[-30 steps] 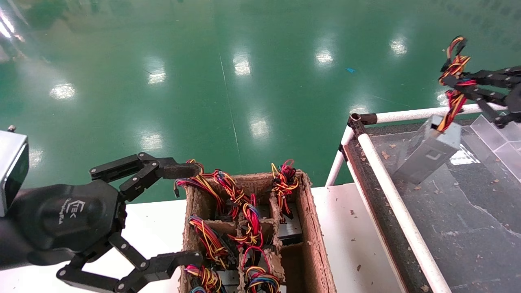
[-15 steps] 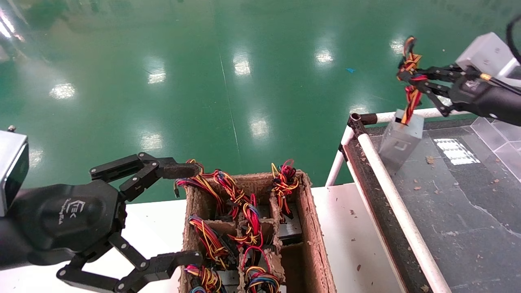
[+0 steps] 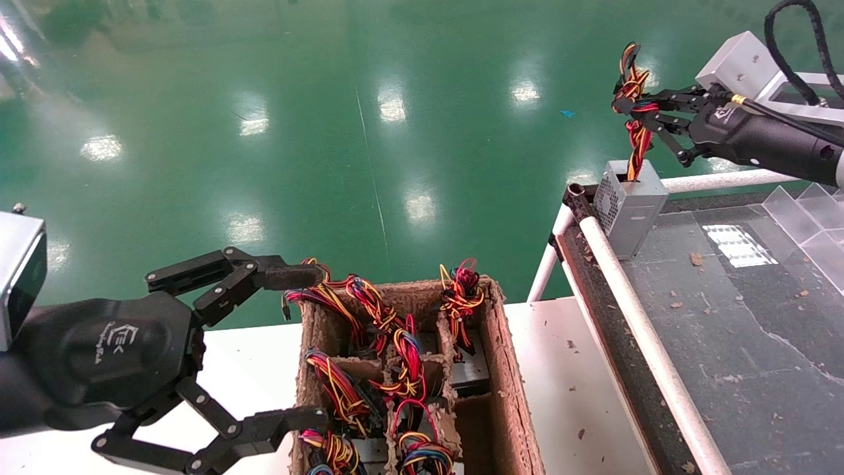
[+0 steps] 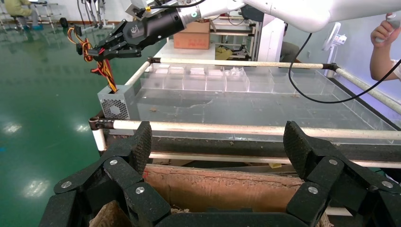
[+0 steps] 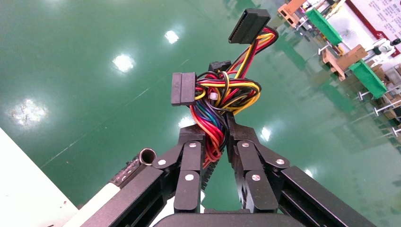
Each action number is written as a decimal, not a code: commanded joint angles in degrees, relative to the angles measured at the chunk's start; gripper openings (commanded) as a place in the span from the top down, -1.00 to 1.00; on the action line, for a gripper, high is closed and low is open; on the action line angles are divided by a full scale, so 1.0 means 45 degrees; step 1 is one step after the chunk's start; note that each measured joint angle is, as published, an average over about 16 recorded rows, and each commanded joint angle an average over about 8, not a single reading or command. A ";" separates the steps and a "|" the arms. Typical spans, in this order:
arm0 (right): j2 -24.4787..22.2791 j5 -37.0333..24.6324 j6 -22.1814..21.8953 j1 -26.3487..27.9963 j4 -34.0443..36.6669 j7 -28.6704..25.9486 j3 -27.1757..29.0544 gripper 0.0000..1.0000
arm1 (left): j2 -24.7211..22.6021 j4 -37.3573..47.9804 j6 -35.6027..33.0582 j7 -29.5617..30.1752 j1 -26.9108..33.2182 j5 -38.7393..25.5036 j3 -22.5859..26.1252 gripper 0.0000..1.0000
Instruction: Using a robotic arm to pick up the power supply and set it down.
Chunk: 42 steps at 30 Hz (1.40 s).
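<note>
Head view: right gripper (image 3: 634, 113) pinches the power supply (image 3: 630, 206)'s wires — left gripper (image 3: 300, 346) spread, idle.

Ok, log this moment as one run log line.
right gripper: shut on wire bundle | power supply: upright at conveyor table corner | left gripper: open, idle by carton

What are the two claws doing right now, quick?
Left gripper: open, holding nothing, beside the cardboard box.
Right gripper: closed on the wires of the power supply, at the corner of the dark table.
</note>
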<state>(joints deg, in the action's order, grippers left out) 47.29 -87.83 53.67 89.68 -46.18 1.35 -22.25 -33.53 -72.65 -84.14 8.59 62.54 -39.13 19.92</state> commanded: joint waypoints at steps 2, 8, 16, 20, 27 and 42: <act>0.0121 -0.0034 0.0081 0.0163 0.0290 0.0183 -0.0050 -1.00 | 0.0000 0.0000 0.0000 0.0000 0.0000 0.0000 0.0001 -1.00; 0.0056 0.0070 0.0334 0.0244 0.0454 0.0273 -0.0034 -1.00 | 0.0001 0.0000 0.0001 -0.0001 0.0000 0.0001 0.0002 -1.00; 0.0059 0.0068 0.0690 0.0379 0.0744 0.0210 -0.0122 -1.00 | 0.0001 0.0000 0.0001 -0.0002 0.0001 0.0002 0.0003 -1.00; 0.0091 -0.0022 0.1048 0.0499 0.0982 0.0125 -0.0270 -1.00 | 0.0001 0.0000 0.0002 -0.0002 0.0001 0.0003 0.0004 -1.00; 0.0177 0.0006 0.1658 0.0840 0.1686 -0.0060 -0.0394 -1.00 | 0.0002 0.0000 0.0002 -0.0002 0.0001 0.0003 0.0005 -1.00; -0.0215 0.2029 0.2273 -0.0135 0.1011 -0.0405 0.0342 -1.00 | 0.0002 0.0006 0.0008 -0.0005 0.0000 0.0008 0.0007 -1.00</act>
<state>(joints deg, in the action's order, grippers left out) 46.32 -78.70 63.90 89.07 -41.63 -0.47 -20.72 -33.52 -72.63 -84.11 8.57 62.54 -39.09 19.95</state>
